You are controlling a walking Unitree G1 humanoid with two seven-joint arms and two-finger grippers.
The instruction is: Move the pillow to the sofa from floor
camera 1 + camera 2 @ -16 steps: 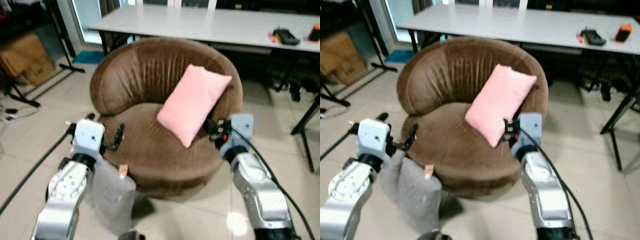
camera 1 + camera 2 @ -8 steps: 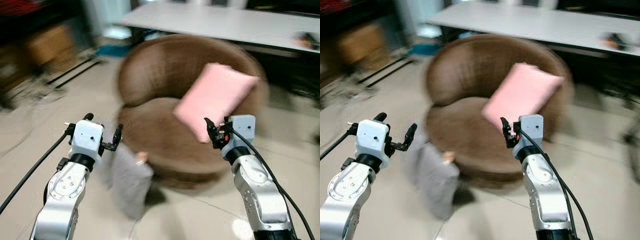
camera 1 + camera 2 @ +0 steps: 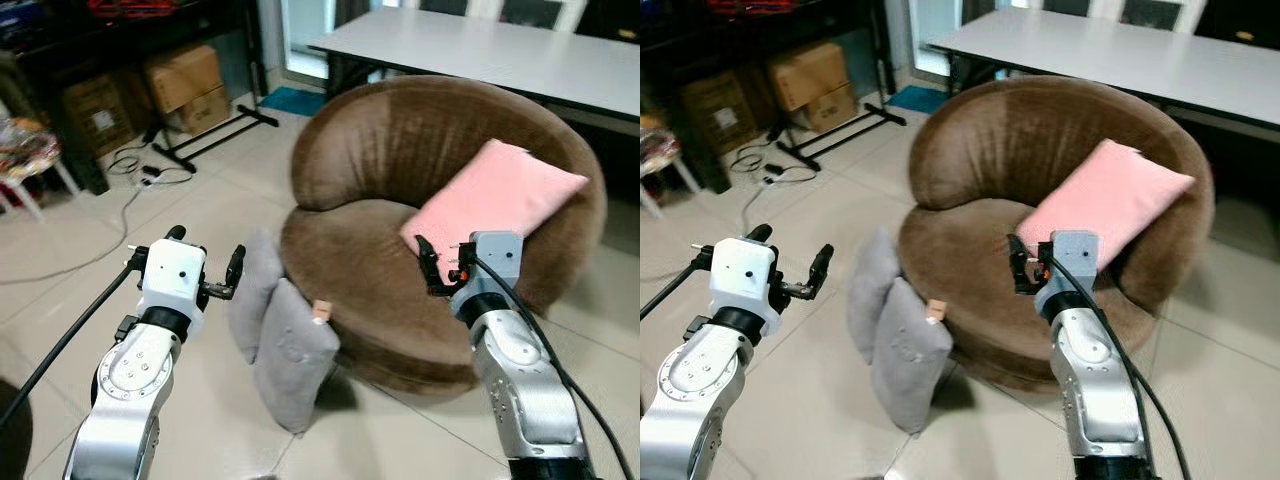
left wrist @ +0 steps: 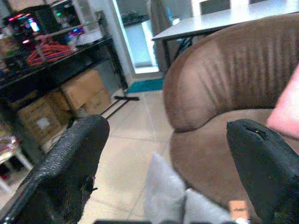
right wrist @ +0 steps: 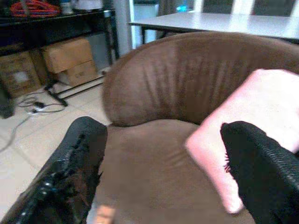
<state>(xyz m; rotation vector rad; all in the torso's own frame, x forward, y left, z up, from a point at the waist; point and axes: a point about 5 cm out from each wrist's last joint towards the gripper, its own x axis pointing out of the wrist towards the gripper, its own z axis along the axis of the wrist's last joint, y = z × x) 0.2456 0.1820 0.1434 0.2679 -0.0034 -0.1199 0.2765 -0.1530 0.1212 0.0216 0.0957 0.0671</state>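
Both grippers are held up with fingers wide apart and nothing in them: left gripper point(image 3: 205, 270) over the floor, right gripper point(image 3: 440, 270) by the brown sofa point(image 3: 400, 170). Two grey pillows point(image 3: 280, 335) stand on the tiled floor point(image 3: 120, 260), leaning against the sofa's front. One pink pillow point(image 3: 500, 195) lies on the seat. Boxes point(image 3: 185, 80) and cables point(image 3: 135, 185) sit close together.

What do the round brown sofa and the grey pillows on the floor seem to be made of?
Brown sofa: likely velvet or suede-like fabric, soft sheen with vertical streaks on its back. Grey pillows: seemingly matte woven cloth, soft filling, sagging against the sofa's base.
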